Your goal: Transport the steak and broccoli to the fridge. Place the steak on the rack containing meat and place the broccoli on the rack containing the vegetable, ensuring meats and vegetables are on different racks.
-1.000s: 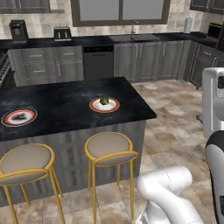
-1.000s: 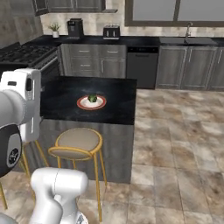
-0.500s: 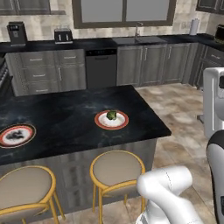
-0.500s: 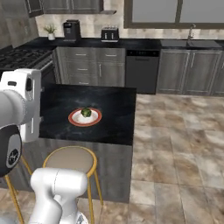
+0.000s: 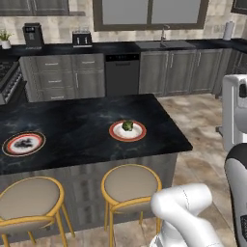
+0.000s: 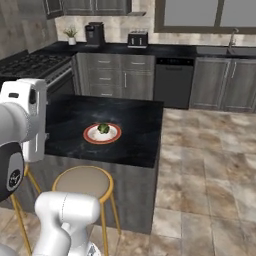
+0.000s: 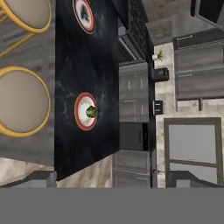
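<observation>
two fingers (image 7: 111,177) spread wide, empty; broccoli (image 7: 91,112) on plate (image 7: 80,117) well apart.

Even flat rendered light, soft blur

Broccoli (image 5: 128,125) on a plate (image 5: 127,131) on the kitchen island (image 5: 82,130), two stools (image 5: 131,185) tucked before it.

From the left base view, a second plate (image 5: 23,143) lies at the broccoli plate's 9 o'clock; at 12 o'clock, behind the island, runs a counter (image 5: 120,47) bearing a toaster (image 5: 82,38) and coffee maker (image 5: 32,34), with a sink (image 5: 164,43) at 1 o'clock.
</observation>
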Available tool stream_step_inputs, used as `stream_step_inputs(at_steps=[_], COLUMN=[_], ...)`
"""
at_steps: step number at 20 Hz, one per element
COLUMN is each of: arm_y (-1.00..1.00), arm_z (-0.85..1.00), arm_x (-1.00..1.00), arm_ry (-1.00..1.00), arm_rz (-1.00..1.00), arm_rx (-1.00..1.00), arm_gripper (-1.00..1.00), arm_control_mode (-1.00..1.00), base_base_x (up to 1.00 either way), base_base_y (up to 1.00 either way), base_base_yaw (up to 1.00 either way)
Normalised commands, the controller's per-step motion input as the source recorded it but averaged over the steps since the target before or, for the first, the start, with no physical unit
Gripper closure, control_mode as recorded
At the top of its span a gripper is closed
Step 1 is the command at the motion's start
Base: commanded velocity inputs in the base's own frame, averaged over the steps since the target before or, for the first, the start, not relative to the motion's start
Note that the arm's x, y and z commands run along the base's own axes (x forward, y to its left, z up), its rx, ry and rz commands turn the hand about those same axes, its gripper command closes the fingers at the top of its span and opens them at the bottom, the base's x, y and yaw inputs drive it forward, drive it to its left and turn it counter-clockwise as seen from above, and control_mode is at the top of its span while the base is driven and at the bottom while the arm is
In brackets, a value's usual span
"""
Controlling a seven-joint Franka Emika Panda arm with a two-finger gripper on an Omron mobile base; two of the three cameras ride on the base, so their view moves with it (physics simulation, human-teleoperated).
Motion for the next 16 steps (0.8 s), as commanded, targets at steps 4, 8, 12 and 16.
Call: stream_step_inputs(at_steps=[4,8,12,16], arm_y=[0.0,0.0,0.0,0.08], arm_z=[0.0,0.0,0.0,-0.04], arm_x=[0.0,0.0,0.25,1.0], arm_ry=[0.0,0.0,0.07,0.25], arm_rz=[0.0,0.0,0.02,0.0], arm_rx=[0.0,0.0,0.0,0.0], arm_gripper=[-1.0,-1.0,-1.0,-1.0], arm_control_mode=[1.0,1.0,-1.0,-1.0], base_base_x=[1.0,0.96,0.74,0.0], base_base_y=[0.0,0.0,0.0,0.0], base_base_yaw=[0.39,0.23,0.11,0.0])
